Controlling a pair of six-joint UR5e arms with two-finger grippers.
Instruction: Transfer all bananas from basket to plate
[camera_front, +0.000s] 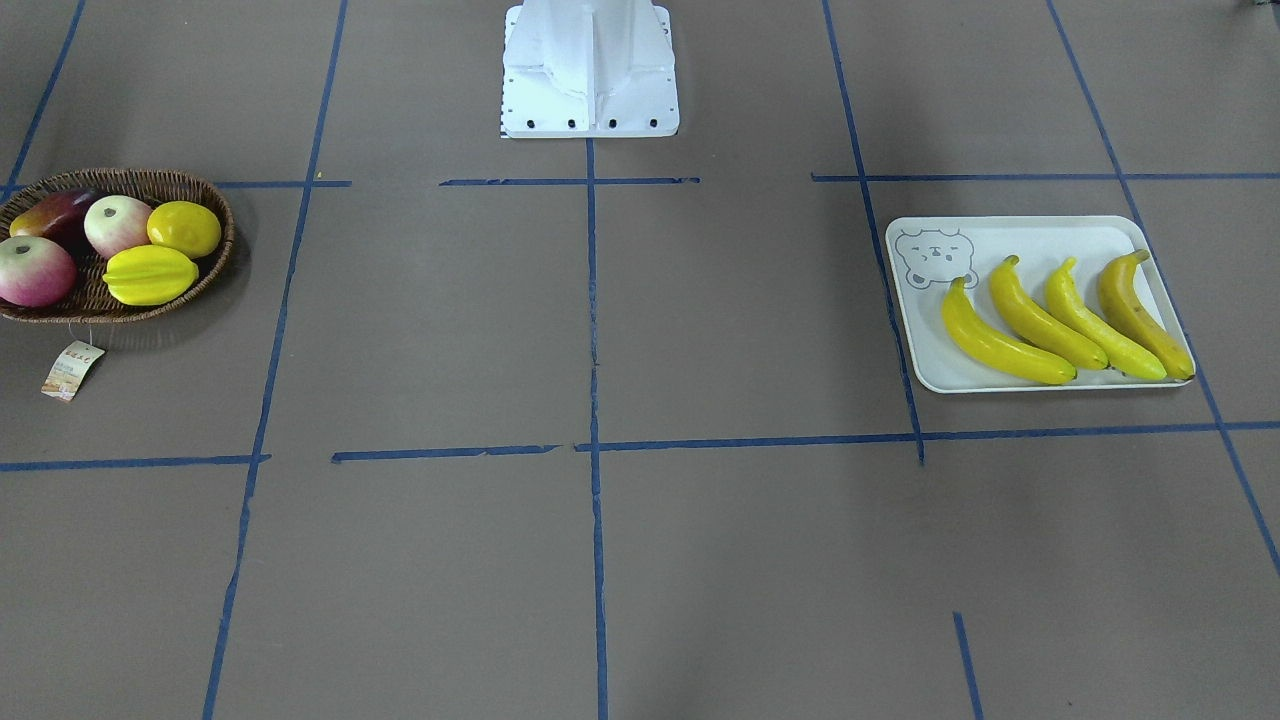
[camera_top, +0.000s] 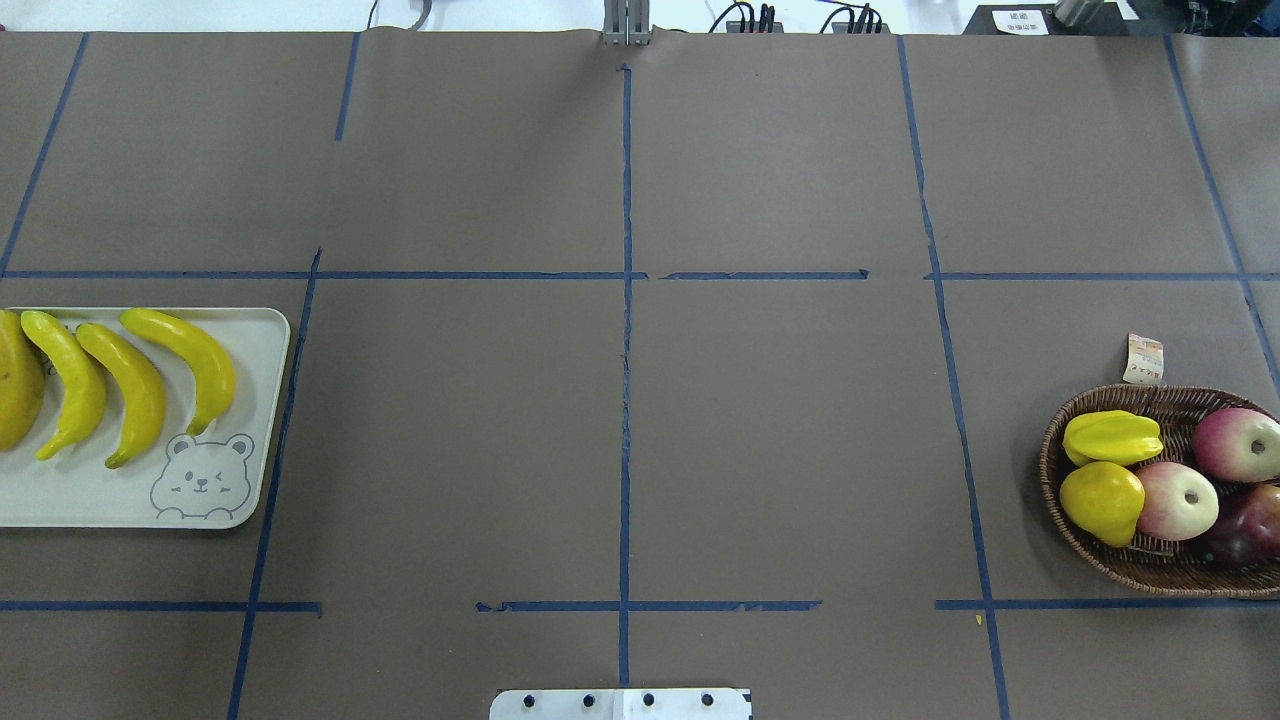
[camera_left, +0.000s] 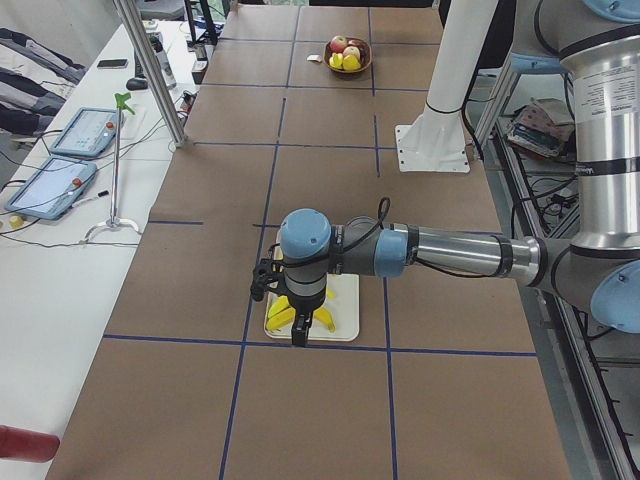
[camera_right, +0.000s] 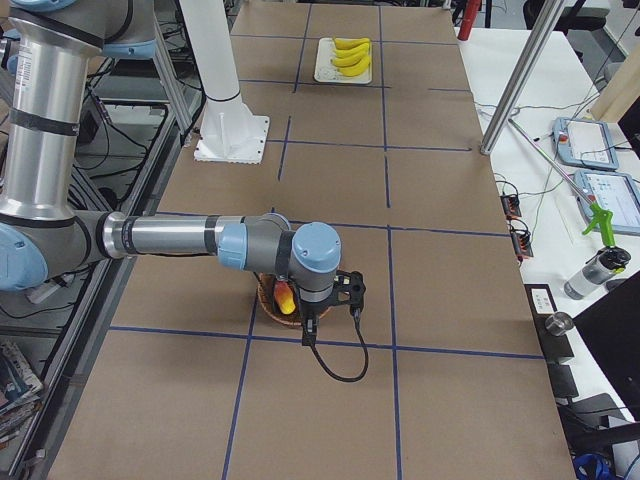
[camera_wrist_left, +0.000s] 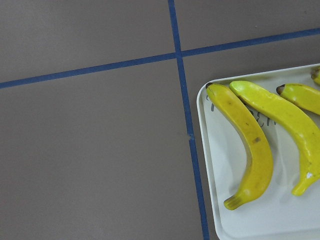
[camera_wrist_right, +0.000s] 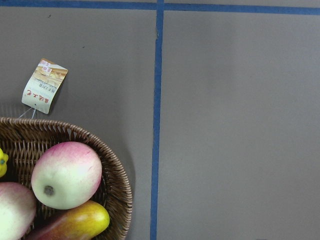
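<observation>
All four bananas (camera_front: 1040, 322) lie on the plate (camera_front: 1040, 232), side by side and slanted the same way, their dark tips pointing along the tray. They are long, curved and glossy. The one at the outer end is a darker orange-yellow banana (camera_front: 1135, 315). The plate is a pale cream rectangle with rounded corners, smooth and matte, with a grey bear face printed in one corner. That corner is bare.

Well apart, at the other end of the tabletop (camera_front: 430, 330), sits the basket (camera_front: 95, 290), shallow, round and woven of dark brown wicker. It holds no banana. A ridged yellow starfruit (camera_front: 150, 275), a round yellow lemon (camera_front: 184, 228), two pink-and-cream apples (camera_front: 117, 225) and a dark red fruit (camera_front: 60, 212) fill it, packed close together. A small paper tag (camera_front: 72, 370) on a string lies on the brown surface just beside the rim.

Between basket and plate there is only flat brown covering crossed by blue tape lines (camera_front: 593, 330), with the white robot base (camera_front: 590, 90) at the robot's edge.

The left tool (camera_left: 298, 338) hangs above the plate, and the right tool (camera_right: 308, 330) hangs above the basket, a black cable (camera_right: 340, 372) looping beneath it. Both show only in the side views, so I cannot tell how far either is open, but neither has hold of anything.
</observation>
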